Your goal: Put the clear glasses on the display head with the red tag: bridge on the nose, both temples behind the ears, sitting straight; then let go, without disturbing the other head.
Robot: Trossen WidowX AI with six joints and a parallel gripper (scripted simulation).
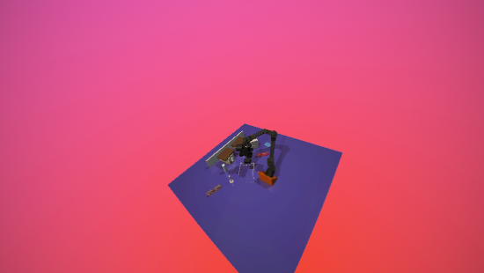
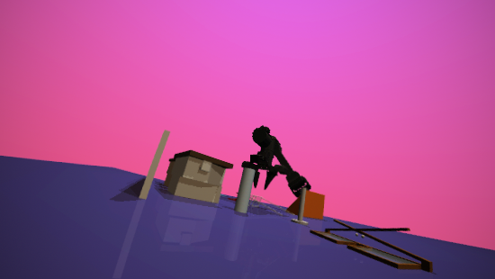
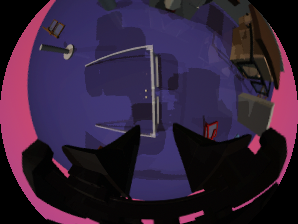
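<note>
Gripper [image 3: 158, 144] half-open, holding nothing, above the clear glasses [image 3: 154, 86] lying flat on the floor; frame judged light, thin, slippery: grasp at bridge.

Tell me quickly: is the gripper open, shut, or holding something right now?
Gripper: open, fingers apart and holding nothing; the glasses lie on the floor below it.

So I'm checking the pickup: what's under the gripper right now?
The clear glasses lie flat on the purple floor below the open gripper, nothing between its fingers. The black fingers cover the floor nearest the camera.
</note>
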